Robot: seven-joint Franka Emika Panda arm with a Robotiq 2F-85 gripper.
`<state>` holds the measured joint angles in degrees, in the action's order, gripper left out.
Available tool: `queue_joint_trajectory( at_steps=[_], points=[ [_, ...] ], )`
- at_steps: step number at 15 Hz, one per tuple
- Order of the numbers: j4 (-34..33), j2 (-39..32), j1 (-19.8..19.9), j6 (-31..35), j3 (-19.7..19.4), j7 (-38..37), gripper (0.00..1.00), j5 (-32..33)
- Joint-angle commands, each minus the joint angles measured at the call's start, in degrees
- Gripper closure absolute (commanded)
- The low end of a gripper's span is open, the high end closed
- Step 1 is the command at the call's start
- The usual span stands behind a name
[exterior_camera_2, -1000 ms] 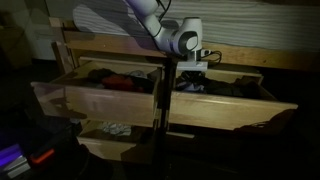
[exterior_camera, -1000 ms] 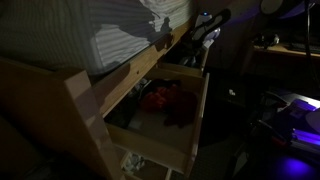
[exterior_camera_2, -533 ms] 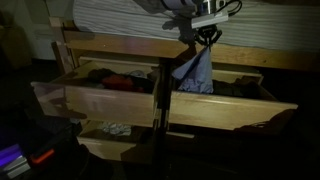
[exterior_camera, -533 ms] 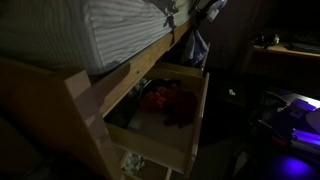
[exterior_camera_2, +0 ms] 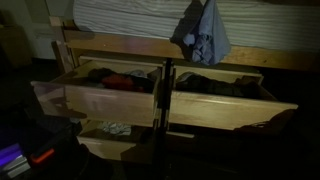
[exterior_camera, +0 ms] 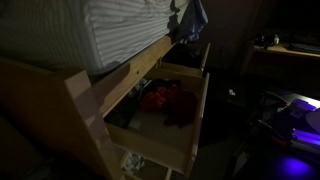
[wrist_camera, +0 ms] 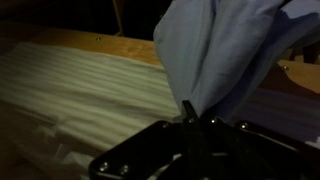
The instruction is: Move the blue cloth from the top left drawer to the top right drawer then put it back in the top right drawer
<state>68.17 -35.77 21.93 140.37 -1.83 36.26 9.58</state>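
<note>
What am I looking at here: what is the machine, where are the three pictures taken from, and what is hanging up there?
A robot arm works at a dim wooden bed frame with drawers. Two pictures come from cameras standing outside it; the third camera sits on its wrist. Its gripper, seen only in the wrist view, is shut on a blue cloth, which hangs above the open top drawers, before a striped mattress. Crumpled clothes, some red, lie in the drawers.
</note>
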Motion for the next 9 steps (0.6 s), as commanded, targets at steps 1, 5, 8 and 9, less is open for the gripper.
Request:
queue_joint_trajectory(
  at_steps=[1, 5, 8, 9],
  points=[
    [11.6, 12.4, -0.5, 1.0, 3.8, 8.0, 0.99, -0.3],
    [18.0, 22.9, 0.4, -6.3, 11.3, 16.0, 0.99, -11.4],
    [23.3, 30.8, 0.1, -13.5, 14.9, 21.0, 0.99, -20.8],
    [26.0, 33.6, -0.1, -15.8, 15.7, 22.6, 0.99, -23.6]
  ],
)
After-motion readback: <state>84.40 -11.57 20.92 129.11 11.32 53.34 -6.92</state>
